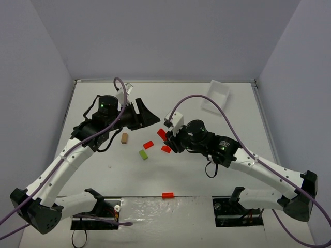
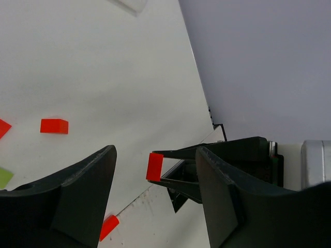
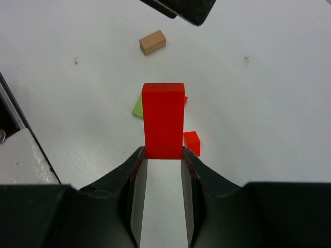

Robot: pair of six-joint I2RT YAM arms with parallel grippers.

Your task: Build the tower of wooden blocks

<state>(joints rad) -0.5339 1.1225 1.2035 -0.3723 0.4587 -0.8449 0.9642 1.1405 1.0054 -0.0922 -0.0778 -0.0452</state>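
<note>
The wood block tower is unbuilt; its pieces lie loose near the middle of the smooth white table (image 1: 155,175), all small flat-faced bricks with crisp edges. The right gripper (image 3: 163,153), glossy black, pinches a bright red block (image 3: 163,121) by one end, its length sticking out past the fingertips. From it, a plain tan block (image 1: 124,138) lies at 9 o'clock; a loose red block (image 1: 148,144) at 8 o'clock, with a lime green block (image 1: 143,154) at that one's 7 o'clock; another red block (image 1: 166,149) just beside at 6 o'clock; a far red block (image 1: 167,195) well apart at 6 o'clock. The left gripper (image 2: 155,150), at 11 o'clock, has its fingers spread, gripping nothing.
</note>
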